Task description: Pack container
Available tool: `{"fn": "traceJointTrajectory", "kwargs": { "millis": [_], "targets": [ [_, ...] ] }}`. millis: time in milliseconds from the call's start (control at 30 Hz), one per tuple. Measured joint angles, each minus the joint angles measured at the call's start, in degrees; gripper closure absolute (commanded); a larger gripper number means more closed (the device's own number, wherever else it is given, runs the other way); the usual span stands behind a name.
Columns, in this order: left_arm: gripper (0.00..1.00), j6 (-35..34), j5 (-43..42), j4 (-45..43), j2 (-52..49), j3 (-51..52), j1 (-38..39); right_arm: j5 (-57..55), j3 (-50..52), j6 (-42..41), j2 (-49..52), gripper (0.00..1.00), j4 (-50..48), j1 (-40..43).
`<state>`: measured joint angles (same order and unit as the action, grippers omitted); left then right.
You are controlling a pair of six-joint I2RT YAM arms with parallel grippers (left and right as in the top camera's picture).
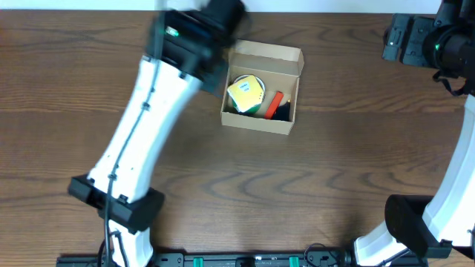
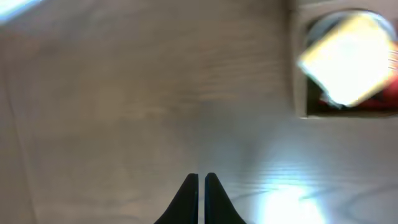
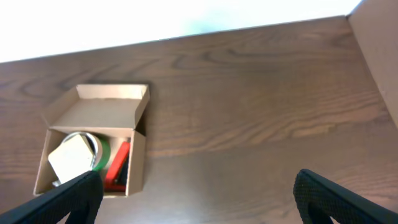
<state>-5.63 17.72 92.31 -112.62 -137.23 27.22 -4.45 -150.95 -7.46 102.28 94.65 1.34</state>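
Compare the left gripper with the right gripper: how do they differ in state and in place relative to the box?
The left gripper is shut, its jaws almost touching; the right gripper is open wide. The left gripper is close beside the box; the right gripper is far off to the box's side. Both are black and hold nothing.

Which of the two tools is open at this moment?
The right tool: its fingers stand far apart at the picture's lower corners. The left tool has its fingers pressed almost together, holding nothing.
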Motion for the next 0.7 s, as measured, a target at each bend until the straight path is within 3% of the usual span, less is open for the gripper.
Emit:
{"fn": "traceJointTrajectory", "kwargs": {
  "millis": [367, 433, 500, 667, 700],
  "targets": [
    [0.94, -2.3, -14.4, 0.0, 0.0, 0.0, -22.8, 2.3, 0.0, -1.1, 0.0, 0.01, -1.4, 0.0],
    [0.94, -2.0, -15.3, 0.0, 0.0, 0.0, -25.5, 3.5, 0.0, -0.9, 0.0, 0.37, -1.7, 0.0],
    [0.94, -1.8, -16.4, 0.0, 0.0, 0.0, -27.7, 5.0, 0.0, -1.2, 0.0, 0.6, -2.0, 0.0],
    [0.95, -1.5, -19.3, 0.0, 0.0, 0.0, -29.7, 6.6, 0.1, -2.0, 1.1, 0.99, -0.4, 0.0],
    [0.94, -1.4, -19.9, 0.0, 0.0, 0.0, -29.6, 6.8, 0.3, -2.6, 1.8, 0.99, 0.3, 0.0]
  ]
}}
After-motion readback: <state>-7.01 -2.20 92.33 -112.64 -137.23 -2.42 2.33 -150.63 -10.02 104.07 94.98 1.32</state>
